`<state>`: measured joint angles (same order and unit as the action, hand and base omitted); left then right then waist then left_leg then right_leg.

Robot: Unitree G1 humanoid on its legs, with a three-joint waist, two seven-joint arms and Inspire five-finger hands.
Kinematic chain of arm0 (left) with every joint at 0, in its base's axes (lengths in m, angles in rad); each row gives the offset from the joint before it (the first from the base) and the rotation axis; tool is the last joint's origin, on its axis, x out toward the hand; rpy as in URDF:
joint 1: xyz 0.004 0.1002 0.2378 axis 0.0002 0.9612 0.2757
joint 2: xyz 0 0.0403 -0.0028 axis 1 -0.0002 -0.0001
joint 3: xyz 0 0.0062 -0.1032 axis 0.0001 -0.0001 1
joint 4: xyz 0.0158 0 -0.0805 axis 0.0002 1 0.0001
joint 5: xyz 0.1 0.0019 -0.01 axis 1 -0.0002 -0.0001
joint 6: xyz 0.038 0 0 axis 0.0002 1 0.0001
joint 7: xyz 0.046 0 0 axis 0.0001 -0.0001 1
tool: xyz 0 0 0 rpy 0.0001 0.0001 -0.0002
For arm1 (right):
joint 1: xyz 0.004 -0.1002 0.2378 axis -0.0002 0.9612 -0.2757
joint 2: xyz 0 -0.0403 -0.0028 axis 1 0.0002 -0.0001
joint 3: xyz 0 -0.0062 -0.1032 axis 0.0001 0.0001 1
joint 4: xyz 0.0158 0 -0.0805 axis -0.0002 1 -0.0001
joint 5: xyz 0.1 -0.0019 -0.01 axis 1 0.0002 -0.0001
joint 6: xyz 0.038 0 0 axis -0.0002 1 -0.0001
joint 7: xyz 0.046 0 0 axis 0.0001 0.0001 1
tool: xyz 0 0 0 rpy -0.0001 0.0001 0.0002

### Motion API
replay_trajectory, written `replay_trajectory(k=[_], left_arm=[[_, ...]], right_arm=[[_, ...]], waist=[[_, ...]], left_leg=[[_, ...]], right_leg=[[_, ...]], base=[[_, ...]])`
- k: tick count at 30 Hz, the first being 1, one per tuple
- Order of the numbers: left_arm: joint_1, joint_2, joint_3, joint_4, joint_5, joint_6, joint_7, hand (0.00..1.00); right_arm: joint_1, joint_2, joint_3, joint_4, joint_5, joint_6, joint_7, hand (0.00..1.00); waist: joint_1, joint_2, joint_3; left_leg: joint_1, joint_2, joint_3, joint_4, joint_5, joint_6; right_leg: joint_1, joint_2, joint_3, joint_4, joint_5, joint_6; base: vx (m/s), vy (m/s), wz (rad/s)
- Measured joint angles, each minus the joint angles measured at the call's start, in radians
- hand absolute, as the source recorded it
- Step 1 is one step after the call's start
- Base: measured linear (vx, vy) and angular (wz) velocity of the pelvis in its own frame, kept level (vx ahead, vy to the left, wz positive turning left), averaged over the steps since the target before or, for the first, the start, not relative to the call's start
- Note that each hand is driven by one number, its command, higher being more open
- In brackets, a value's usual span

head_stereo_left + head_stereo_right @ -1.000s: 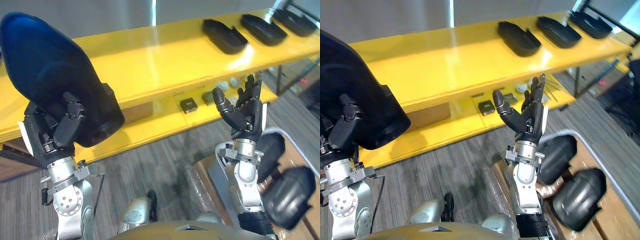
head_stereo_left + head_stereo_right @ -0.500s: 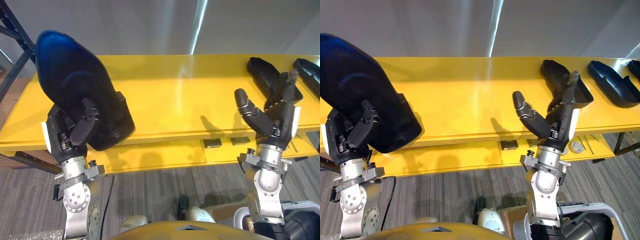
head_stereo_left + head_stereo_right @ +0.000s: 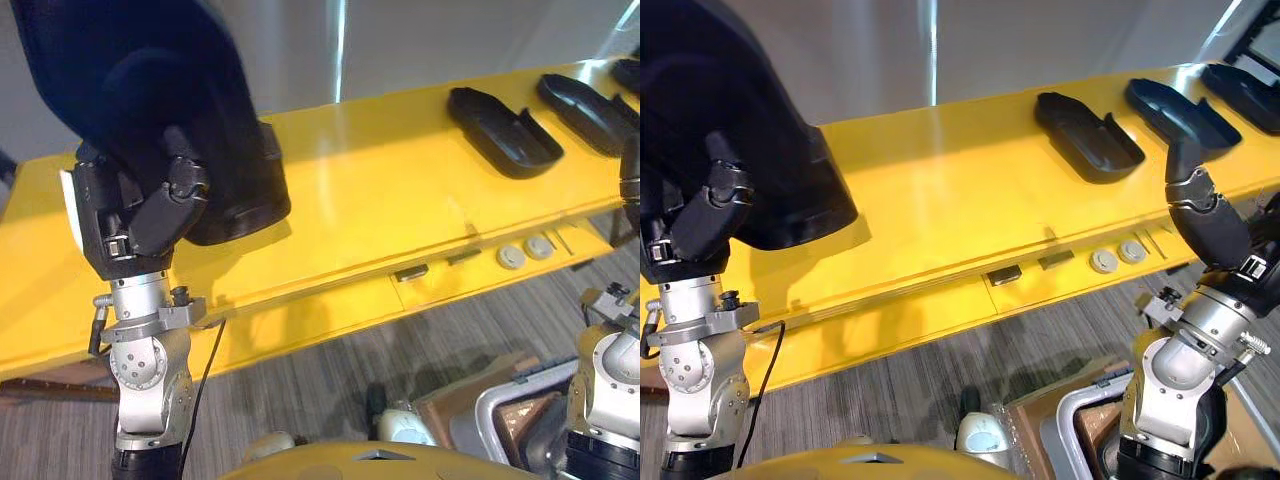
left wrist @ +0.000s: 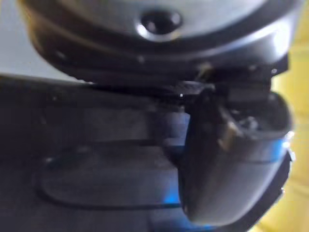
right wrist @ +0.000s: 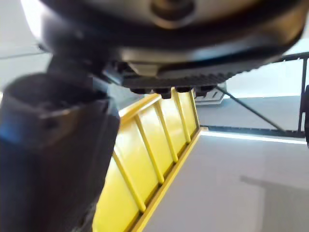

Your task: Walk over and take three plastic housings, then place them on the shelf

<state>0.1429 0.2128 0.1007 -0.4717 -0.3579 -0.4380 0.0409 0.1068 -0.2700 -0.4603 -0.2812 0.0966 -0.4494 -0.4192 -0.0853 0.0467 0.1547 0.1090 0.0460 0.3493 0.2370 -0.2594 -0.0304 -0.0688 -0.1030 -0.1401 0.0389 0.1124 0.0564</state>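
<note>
- The plastic housing (image 3: 150, 90) is a big dark shell with a rounded back. It is held high over the left part of the yellow shelf (image 3: 370, 190); I cannot tell whether its low edge touches the board.
- The left hand (image 3: 135, 215) grips it from beneath. Its fingers (image 3: 175, 195) are curled tight round the lower, blocky end, and the left wrist view shows the thumb pressed against the dark shell.
- I judge it stiff and light for its bulk, a hollow moulding that will not sag. It looks smooth and glossy, though, so it may slip or swing when held by one end.
- The thick end where it is held now looks the surest place to grip. The broad curved back offers nothing to pinch.
- Set down hard, it could scuff or rock on its round back. Laid hollow side up, as the others seem to lie, it should rest steady.
- Three laid housings (image 3: 1088, 135) sit in a row on the right part of the shelf, apart from each other. Bare board lies between them and the held one.
- The right hand (image 3: 1215, 230) stands at the right, reaching up across the shelf's front edge in my view, with its thumb straight, open and empty.
- Two round discs (image 3: 1103, 261) lie on the lower ledge.
</note>
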Motion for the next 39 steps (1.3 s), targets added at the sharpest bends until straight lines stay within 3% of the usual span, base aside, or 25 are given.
replay_trajectory(k=[2, 4, 6, 8, 12, 15, 17, 19, 20, 25, 35, 39], left_arm=[[0.002, 0.001, -0.006, -0.003, -0.004, 0.035, -0.026, 0.0], [0.015, 0.015, -0.009, -0.003, -0.043, 0.08, -0.042, 0.0], [0.021, 0.025, -0.009, -0.003, -0.058, 0.104, -0.036, 0.0], [0.021, 0.019, -0.009, -0.003, -0.077, 0.115, -0.022, 0.0], [0.025, -0.032, -0.036, 0.005, -0.12, 0.16, 0.024, 0.0], [0.025, -0.067, -0.058, 0.075, -0.12, 0.194, 0.041, 0.0], [0.025, -0.069, -0.065, 0.087, -0.12, 0.203, 0.067, 0.0], [0.024, -0.069, -0.063, 0.087, -0.121, 0.203, 0.089, 0.0], [0.024, -0.069, -0.059, 0.089, -0.121, 0.206, 0.097, 0.0], [-0.009, -0.055, -0.021, 0.122, -0.15, 0.269, 0.135, 0.0], [-0.263, 0.038, 0.034, 0.415, -0.298, 0.402, 0.219, 0.0], [-0.405, 0.098, 0.035, 0.579, -0.392, 0.438, 0.22, 0.0]], right_arm=[[0.001, 0.018, 0.015, 0.0, 0.011, 0.001, 0.015, 1.0], [0.009, 0.053, 0.055, 0.001, 0.03, 0.001, 0.052, 1.0], [0.026, 0.054, 0.08, 0.002, 0.028, 0.001, 0.088, 1.0], [0.026, 0.052, 0.092, 0.008, 0.027, 0.001, 0.124, 1.0], [0.028, 0.048, 0.121, 0.068, 0.027, 0.042, 0.201, 1.0], [0.052, 0.048, 0.143, 0.075, 0.052, 0.082, 0.246, 1.0], [0.056, 0.047, 0.16, 0.075, 0.052, 0.081, 0.254, 1.0], [0.056, 0.045, 0.189, 0.075, 0.052, 0.081, 0.256, 1.0], [0.058, 0.046, 0.207, 0.076, 0.052, 0.082, 0.254, 1.0], [0.093, 0.061, 0.278, 0.077, 0.091, 0.082, 0.266, 1.0], [0.161, 0.088, 0.353, 0.122, 0.066, 0.091, 0.363, 1.0], [0.161, 0.07, 0.377, 0.135, 0.066, 0.091, 0.381, 1.0]], waist=[[0.0, 0.016, 0.0], [0.001, 0.01, 0.002], [0.005, -0.002, 0.003], [0.007, -0.004, 0.003], [-0.003, 0.005, 0.006], [-0.001, 0.007, 0.016], [0.002, 0.012, 0.013], [0.004, 0.028, 0.01], [0.008, 0.027, 0.011], [0.001, 0.018, 0.011], [-0.006, 0.009, 0.008], [-0.026, 0.003, 0.006]], left_leg=[[0.032, -0.001, 0.049, -0.034, -0.003, 0.011], [0.038, -0.002, 0.085, -0.043, -0.001, 0.015], [0.032, -0.002, 0.091, -0.043, 0.0, 0.008], [0.013, 0.015, 0.09, -0.039, 0.004, -0.01], [-0.064, 0.117, 0.07, 0.075, 0.002, -0.032], [-0.075, 0.178, 0.116, 0.188, 0.006, -0.034], [-0.068, 0.163, 0.089, 0.125, 0.01, -0.035], [-0.058, 0.149, 0.051, 0.012, 0.064, -0.042], [-0.041, 0.141, 0.067, -0.007, 0.075, -0.061], [-0.008, 0.094, 0.122, -0.048, 0.077, -0.053], [0.021, 0.076, 0.193, -0.067, 0.07, -0.041], [0.015, 0.073, 0.222, -0.064, 0.068, -0.039]], right_leg=[[-0.007, -0.002, -0.015, 0.021, -0.01, -0.004], [-0.048, -0.059, -0.123, 0.119, -0.046, -0.02], [-0.054, -0.104, -0.167, 0.15, -0.057, -0.001], [-0.064, -0.099, -0.189, 0.148, -0.057, 0.009], [-0.073, -0.035, -0.252, 0.143, -0.093, -0.046], [0.02, -0.003, -0.281, 0.077, -0.088, -0.069], [0.037, 0.005, -0.273, 0.041, -0.076, -0.067], [0.036, 0.024, -0.243, 0.006, -0.058, -0.053], [0.039, 0.027, -0.221, -0.01, -0.046, -0.045], [0.067, 0.018, -0.171, -0.117, 0.044, -0.027], [0.047, 0.017, -0.101, -0.118, 0.065, -0.025], [0.026, 0.018, -0.072, -0.119, 0.076, -0.025]], base=[[-0.15, 0.042, -0.48], [-0.16, 0.019, -0.36], [-0.07, -0.062, -0.2], [0.0, -0.171, 0.03], [0.06, -0.225, 0.21], [0.07, -0.212, 0.22], [0.02, -0.1, -0.1], [0.0, 0.001, -0.39], [0.01, 0.099, -0.54], [0.0, 0.132, -0.31], [-0.04, 0.07, -0.2], [-0.09, 0.04, -0.19]])
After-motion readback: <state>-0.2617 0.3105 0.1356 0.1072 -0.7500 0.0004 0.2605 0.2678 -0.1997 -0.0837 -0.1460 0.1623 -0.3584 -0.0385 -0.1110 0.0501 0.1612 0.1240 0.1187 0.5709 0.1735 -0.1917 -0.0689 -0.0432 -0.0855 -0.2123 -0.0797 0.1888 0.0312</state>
